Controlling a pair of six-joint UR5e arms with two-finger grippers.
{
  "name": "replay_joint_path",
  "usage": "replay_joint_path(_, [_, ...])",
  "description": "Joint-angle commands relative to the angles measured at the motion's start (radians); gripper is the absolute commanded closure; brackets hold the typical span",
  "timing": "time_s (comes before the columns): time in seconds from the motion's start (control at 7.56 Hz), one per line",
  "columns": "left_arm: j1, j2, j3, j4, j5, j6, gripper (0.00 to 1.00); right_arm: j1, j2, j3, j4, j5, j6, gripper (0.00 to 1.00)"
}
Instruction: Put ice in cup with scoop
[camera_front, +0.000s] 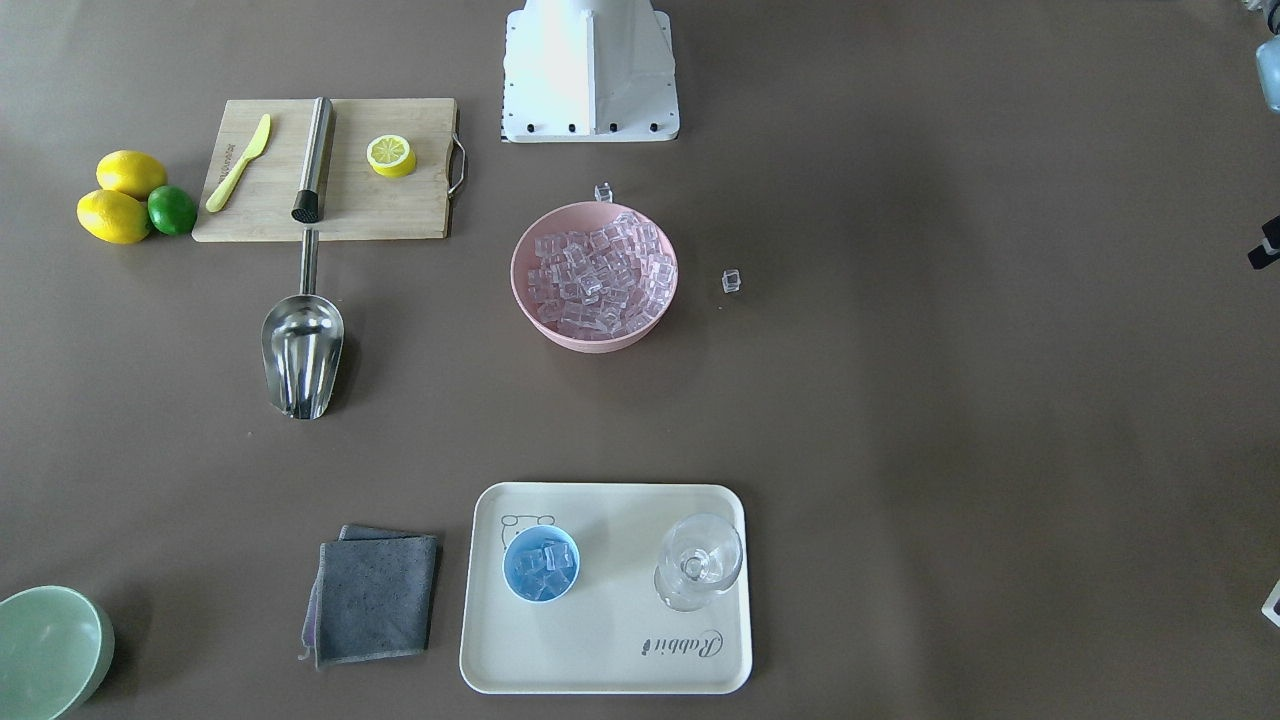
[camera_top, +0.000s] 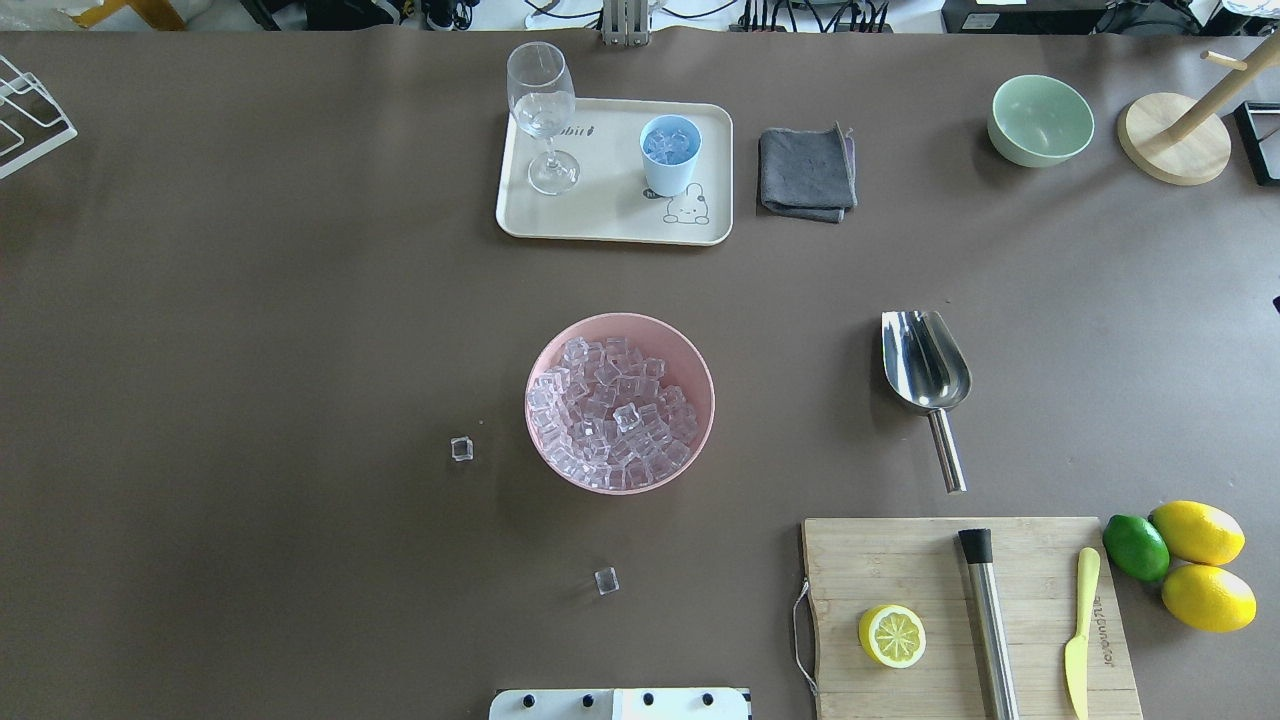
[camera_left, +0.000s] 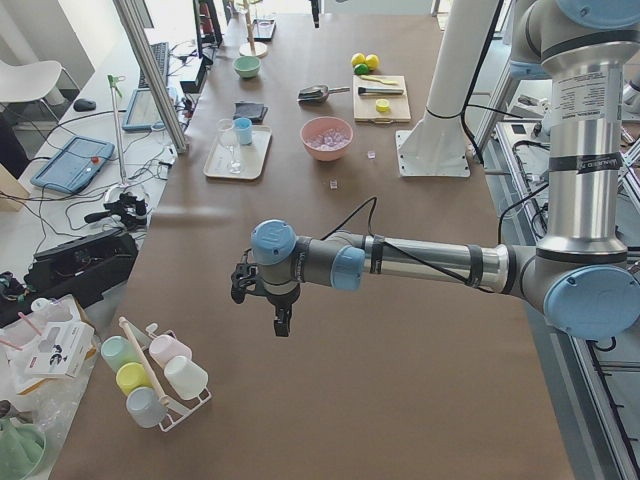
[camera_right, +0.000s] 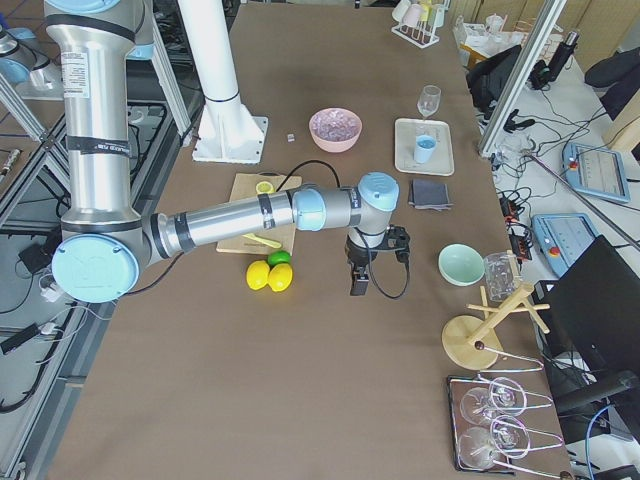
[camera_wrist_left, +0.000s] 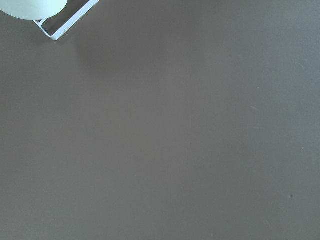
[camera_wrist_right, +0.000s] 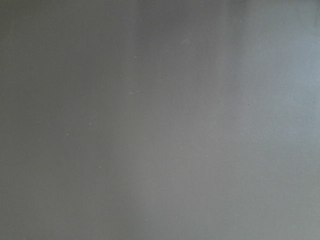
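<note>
The ice (camera_front: 597, 280) fills a pink bowl (camera_top: 700, 385) at the table's middle. The light blue cup (camera_front: 541, 565) stands on a cream tray (camera_top: 610, 225) and holds a few cubes. The steel scoop (camera_front: 302, 350) lies empty on the table beside the cutting board, also in the overhead view (camera_top: 925, 365). My left gripper (camera_left: 282, 322) hangs over bare table far from these things. My right gripper (camera_right: 357, 283) hangs near the lemons' end. I cannot tell whether either is open or shut.
Two loose cubes (camera_front: 731, 282) (camera_front: 603, 192) lie near the bowl. A stemmed glass (camera_top: 543, 110) shares the tray. A grey cloth (camera_top: 808, 172), a green bowl (camera_top: 1040, 120), a cutting board (camera_top: 900, 570) with rod, knife and lemon half, and lemons and a lime (camera_top: 1134, 547) lie on the right.
</note>
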Motion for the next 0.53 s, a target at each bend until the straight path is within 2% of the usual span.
replay_joint_path(0.0, [-0.002, 0.026, -0.018, 0.0, -0.026, -0.005, 0.02, 0.08, -0.03, -0.044, 0.001, 0.015, -0.093, 0.0])
replay_joint_path(0.4, [-0.002, 0.032, 0.011, -0.005, -0.058, 0.0, 0.01, 0.125, -0.041, -0.105, 0.019, 0.017, -0.116, 0.0])
